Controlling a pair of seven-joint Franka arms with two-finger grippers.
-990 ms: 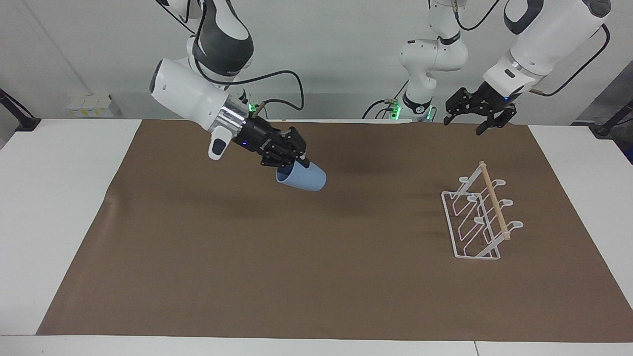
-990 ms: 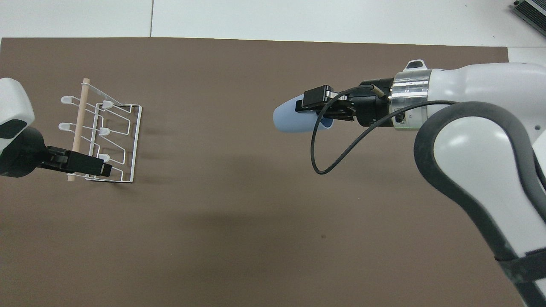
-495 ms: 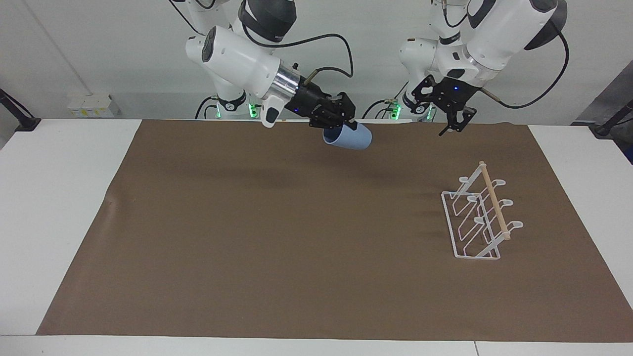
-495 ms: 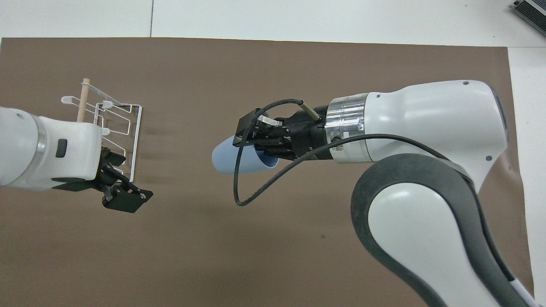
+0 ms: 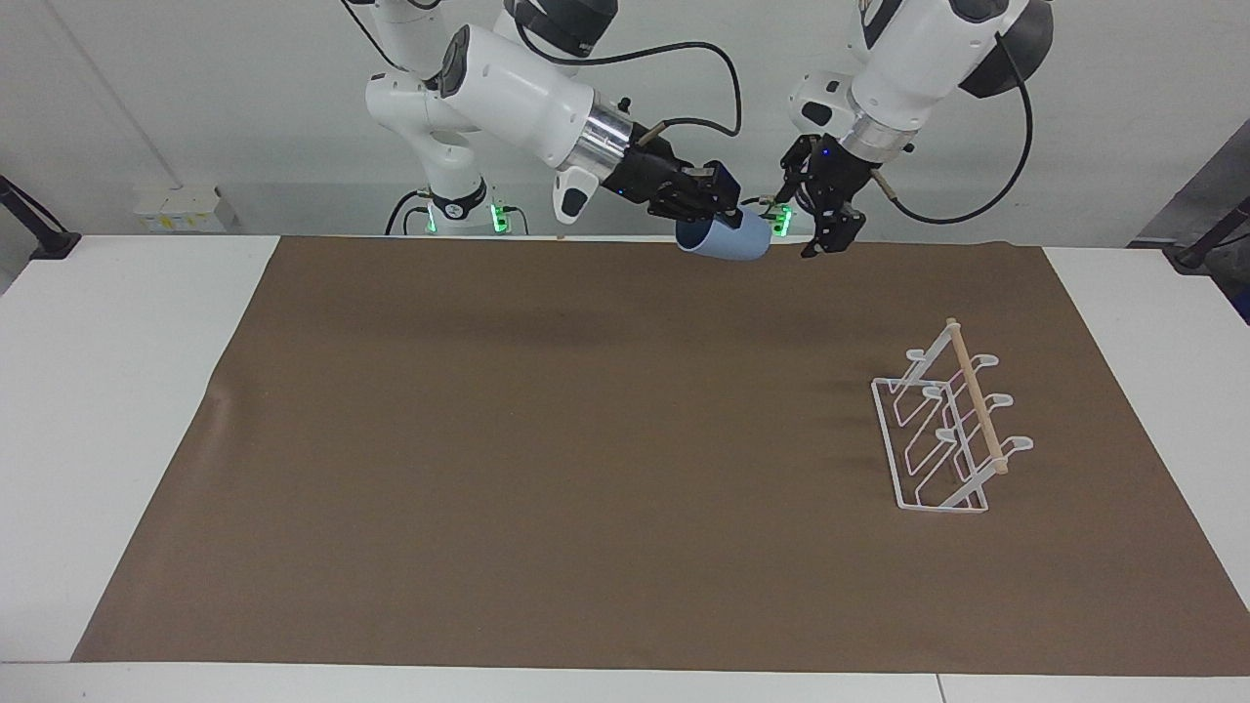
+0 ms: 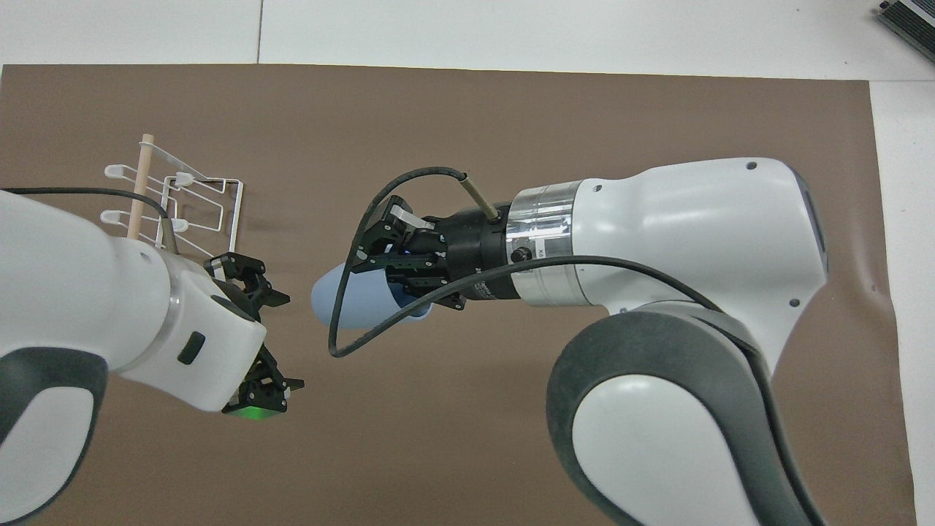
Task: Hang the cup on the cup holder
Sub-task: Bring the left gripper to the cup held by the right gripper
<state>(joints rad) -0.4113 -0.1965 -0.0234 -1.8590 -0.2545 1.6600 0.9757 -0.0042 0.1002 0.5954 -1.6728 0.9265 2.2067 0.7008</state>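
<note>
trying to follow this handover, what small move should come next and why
Probably the left tool should ease in around the cup's closed end. The right tool, shut on the cup at its rim, holds it in the air with that end toward the open left tool, and the cup holder stands at the left arm's end.

the right arm reaches out from its base, wrist angled down, its black two-finger right gripper [image 5: 711, 210] [image 6: 394, 256] raised, jaws clamped tight. the left arm bends in toward it, its black left gripper [image 5: 818, 210] [image 6: 266, 340] pointing downward, jaws spread wide, holding nothing.
</note>
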